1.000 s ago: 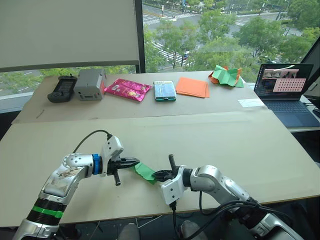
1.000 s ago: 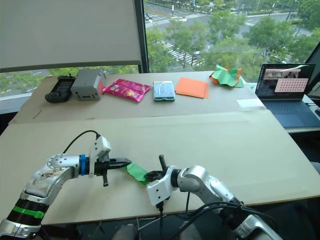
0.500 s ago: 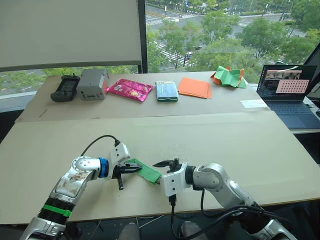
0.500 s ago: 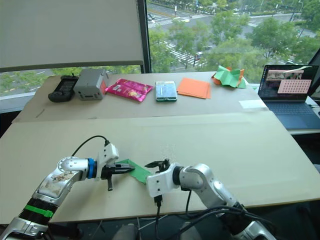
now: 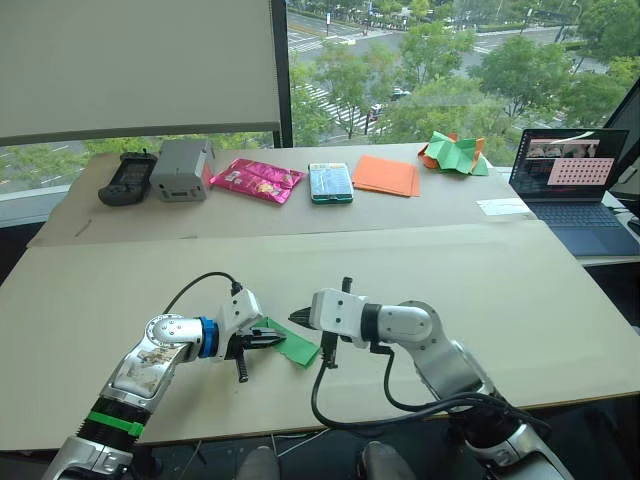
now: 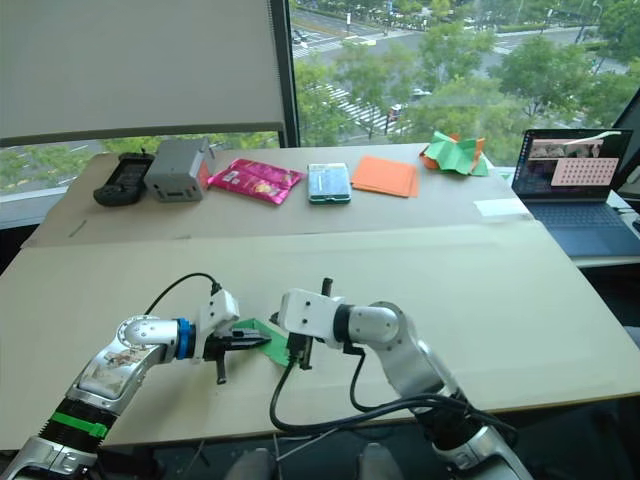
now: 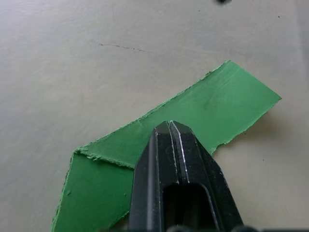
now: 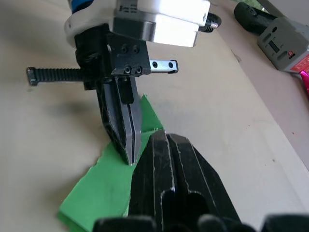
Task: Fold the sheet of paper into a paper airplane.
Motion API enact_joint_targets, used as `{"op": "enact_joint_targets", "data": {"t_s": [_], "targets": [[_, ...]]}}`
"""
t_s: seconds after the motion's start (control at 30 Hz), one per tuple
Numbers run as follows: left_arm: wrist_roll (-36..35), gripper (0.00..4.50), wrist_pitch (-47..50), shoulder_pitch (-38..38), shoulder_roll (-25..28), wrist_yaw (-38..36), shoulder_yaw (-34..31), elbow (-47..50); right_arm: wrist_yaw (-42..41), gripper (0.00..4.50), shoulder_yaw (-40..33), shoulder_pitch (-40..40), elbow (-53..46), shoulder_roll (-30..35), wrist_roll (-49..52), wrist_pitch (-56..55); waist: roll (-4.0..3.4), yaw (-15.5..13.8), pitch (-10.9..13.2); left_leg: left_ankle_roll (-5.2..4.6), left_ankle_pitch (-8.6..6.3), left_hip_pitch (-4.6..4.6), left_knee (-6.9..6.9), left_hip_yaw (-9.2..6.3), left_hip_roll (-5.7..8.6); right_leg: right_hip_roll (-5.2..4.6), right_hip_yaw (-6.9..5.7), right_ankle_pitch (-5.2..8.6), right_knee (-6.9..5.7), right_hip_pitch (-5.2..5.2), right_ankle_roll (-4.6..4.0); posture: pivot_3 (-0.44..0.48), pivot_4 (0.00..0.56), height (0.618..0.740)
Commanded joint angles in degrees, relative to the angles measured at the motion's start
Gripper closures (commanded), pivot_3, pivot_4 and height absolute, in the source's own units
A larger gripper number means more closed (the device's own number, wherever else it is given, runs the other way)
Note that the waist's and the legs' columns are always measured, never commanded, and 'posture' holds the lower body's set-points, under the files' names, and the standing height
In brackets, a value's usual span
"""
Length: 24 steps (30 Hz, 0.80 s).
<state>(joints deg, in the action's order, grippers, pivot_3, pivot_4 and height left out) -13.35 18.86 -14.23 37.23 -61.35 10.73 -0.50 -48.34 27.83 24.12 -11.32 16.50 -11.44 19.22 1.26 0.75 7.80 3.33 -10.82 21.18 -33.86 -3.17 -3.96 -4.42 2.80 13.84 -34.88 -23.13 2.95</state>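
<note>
Item: the sheet of paper (image 5: 291, 345), bright green, already folded into a narrow layered strip with ragged edges, lying flat on the near bench (image 5: 520, 290). Left end effector (image 5: 272, 340): fingers pressed together, tips bearing down on the strip's middle, pinning it to the bench rather than pinching it. Right end effector (image 5: 297, 317): fingers likewise closed, empty, poised just above the strip's far edge and close beside the left tips; a second ago it lay low at the strip's other end, in contact with the paper, and has since let go, lifted and swung over toward the left end effector. Significance: the strip has passed wholly to the left side's hold, and the right side appears to be repositioning, probably to press or start another crease. The pointed airplane form is not yet reached; several folds seemingly remain.
</note>
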Motion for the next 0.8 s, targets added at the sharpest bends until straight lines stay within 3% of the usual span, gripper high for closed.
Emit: {"op": "enact_joint_targets", "data": {"t_s": [0.03,0.37,0.8], "targets": [[0.8,4.50,0.5,1.0,0.5,0.4,0.2,0.9,1.8,4.47,1.0,0.8,2.2,-0.5,-1.1,0.6,0.00,0.0,0.0,0.00,0.00,0.01,0.00,0.01,0.00,0.00,0.00,0.00,0.00,0.00,0.00,0.000,0.150,0.706],[0.9,4.50,0.9,2.2,0.9,1.2,-0.2,2.4,2.0,4.47,4.9,-0.4,6.9,0.4,-3.1,2.1,-0.02,0.2,0.0,0.10,-0.06,-0.02,0.02,-0.02,-0.01,0.00,0.00,0.00,-0.02,-0.03,-0.01,0.000,0.150,0.706],[0.9,4.50,1.7,2.0,1.0,1.8,-0.2,3.1,-0.1,4.47,9.1,-2.8,9.2,2.9,-4.9,14.1,-0.29,0.1,-0.6,0.36,-0.22,-0.10,0.00,-0.02,0.00,-0.01,0.00,0.02,-0.01,0.01,-0.02,0.000,0.150,0.706]]}}
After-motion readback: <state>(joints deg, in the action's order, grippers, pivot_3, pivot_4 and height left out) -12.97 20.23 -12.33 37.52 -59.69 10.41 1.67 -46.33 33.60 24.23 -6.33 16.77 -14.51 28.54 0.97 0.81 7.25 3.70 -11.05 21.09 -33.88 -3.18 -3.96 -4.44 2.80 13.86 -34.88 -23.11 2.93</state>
